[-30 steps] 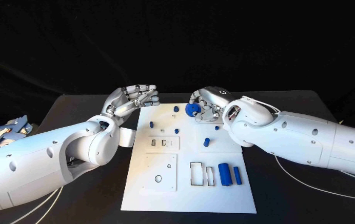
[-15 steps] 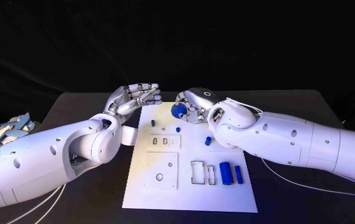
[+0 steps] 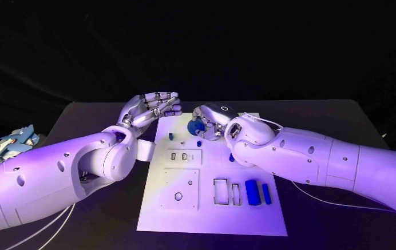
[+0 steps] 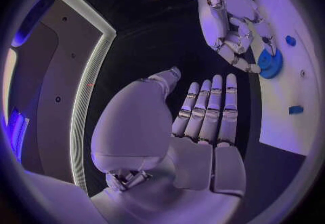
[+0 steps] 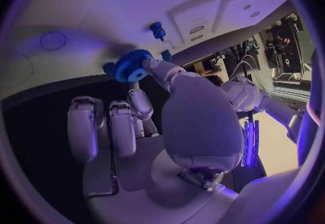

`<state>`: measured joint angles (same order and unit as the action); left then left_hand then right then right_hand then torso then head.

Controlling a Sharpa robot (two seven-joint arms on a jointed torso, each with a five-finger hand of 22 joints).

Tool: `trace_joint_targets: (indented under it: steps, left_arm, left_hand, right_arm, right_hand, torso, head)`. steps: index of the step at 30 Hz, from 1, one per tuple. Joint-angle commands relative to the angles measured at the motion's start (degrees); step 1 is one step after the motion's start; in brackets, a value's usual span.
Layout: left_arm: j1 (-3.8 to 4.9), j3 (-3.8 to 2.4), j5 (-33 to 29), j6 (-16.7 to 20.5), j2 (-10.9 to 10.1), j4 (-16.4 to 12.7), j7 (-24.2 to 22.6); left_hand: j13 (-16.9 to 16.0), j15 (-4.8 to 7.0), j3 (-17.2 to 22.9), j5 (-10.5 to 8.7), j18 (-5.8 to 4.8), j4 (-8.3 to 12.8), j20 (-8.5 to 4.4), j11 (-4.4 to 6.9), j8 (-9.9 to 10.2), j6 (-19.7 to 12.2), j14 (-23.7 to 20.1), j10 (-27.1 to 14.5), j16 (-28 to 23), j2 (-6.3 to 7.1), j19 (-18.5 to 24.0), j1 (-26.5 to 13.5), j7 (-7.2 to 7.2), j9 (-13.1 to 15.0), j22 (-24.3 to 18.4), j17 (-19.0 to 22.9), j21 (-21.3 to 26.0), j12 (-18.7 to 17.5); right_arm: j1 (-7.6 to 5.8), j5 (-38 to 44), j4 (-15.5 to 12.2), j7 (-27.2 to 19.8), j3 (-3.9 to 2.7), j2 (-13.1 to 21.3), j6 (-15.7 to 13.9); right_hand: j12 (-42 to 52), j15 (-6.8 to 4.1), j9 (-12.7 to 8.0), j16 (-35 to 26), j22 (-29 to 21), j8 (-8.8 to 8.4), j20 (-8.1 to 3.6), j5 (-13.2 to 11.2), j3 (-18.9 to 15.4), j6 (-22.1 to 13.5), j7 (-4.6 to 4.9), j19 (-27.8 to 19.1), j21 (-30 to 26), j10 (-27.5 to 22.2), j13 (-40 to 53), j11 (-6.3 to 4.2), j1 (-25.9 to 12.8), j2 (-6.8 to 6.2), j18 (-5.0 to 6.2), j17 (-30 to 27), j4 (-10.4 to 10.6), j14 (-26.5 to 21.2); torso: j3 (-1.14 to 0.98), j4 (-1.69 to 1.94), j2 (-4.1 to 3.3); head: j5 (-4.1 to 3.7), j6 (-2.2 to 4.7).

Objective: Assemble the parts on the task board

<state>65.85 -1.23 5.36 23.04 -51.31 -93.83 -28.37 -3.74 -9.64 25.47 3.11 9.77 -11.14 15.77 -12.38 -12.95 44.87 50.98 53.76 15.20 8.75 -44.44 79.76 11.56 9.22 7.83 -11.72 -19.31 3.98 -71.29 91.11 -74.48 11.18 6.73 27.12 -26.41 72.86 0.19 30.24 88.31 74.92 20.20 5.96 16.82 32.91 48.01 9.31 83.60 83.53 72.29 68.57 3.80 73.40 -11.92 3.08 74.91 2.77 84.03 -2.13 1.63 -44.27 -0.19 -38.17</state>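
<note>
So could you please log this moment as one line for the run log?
right hand: holds blue gear over task board far end | left hand: open, beside board | two blue bars: lying on board

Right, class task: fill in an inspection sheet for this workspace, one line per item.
Surface: black table, white board in the middle.
Job's things: blue gear held over the board's far end; two blue bars lie near its right edge; small blue pegs stand in it.
Clutter: pile of blue and white items at the far left.
Hands: right hand holds the gear; left hand holds nothing, fingers together.
Cables: white cable under the right arm.
Surroundings: dark backdrop.
</note>
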Motion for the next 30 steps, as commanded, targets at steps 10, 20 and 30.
trace_joint_targets:
  steps: [10, 20, 30]
  left_arm:
    - [0.07, -0.05, -0.06, -0.94, 0.13, 0.05, -0.48]
    - [0.07, -0.05, -0.06, -0.91, 0.12, 0.09, -0.43]
    - [0.07, -0.05, -0.06, -0.90, 0.07, 0.15, -0.36]
  left_hand:
    - [-0.04, -0.20, 0.30, -0.06, 0.64, 0.19, 0.19, -0.03, 0.19, 0.08, -0.22, 0.01, -0.24, -0.30, -0.18, -0.25, 4.04, -0.03, -0.07, -0.06, -0.38, -0.13]
    - [-0.04, -0.20, 0.30, -0.06, 0.64, 0.19, 0.19, -0.03, 0.19, 0.08, -0.22, 0.01, -0.24, -0.30, -0.18, -0.25, 4.04, -0.03, -0.07, -0.06, -0.38, -0.13]
    - [-0.04, -0.20, 0.30, -0.06, 0.64, 0.19, 0.19, -0.03, 0.19, 0.08, -0.22, 0.01, -0.24, -0.30, -0.18, -0.25, 4.04, -0.03, -0.07, -0.06, -0.38, -0.13]
  right_arm:
    - [1.12, 1.22, 2.80, -0.33, 0.06, -1.65, 0.65]
    - [1.29, 1.31, 3.92, -0.01, 0.06, -2.41, 0.32]
    - [1.30, 0.15, 4.35, -0.27, 0.06, -2.48, 1.86]
  right_hand:
    - [0.06, -0.37, -0.01, 0.14, 7.23, 0.44, 0.10, -0.11, 0.60, 1.07, -0.71, 0.24, 0.15, 0.25, -0.08, 0.00, -0.24, 0.57, -0.84, 10.02, -0.03, 4.86]
    - [-0.21, 0.19, -0.79, 0.19, 7.23, -1.53, 0.43, -1.43, 1.18, -1.26, 0.20, 0.14, 0.03, -0.32, -0.34, 0.75, -1.51, 0.08, -0.84, 10.14, -0.16, 4.88]
    - [-0.35, 1.34, -1.88, 0.38, 7.22, -4.89, 1.59, -7.14, -2.76, -4.30, 1.23, -0.03, -0.25, -1.34, -0.72, 1.93, -7.01, -0.69, -0.77, 10.66, 3.37, 4.96]
  torso:
    - [-0.11, -0.10, 0.05]
    - [-0.10, -0.12, 0.06]
    - [-0.12, -0.19, 0.11]
  head:
    - [0.06, -0.05]
    - [0.14, 0.11]
    - [0.17, 0.18]
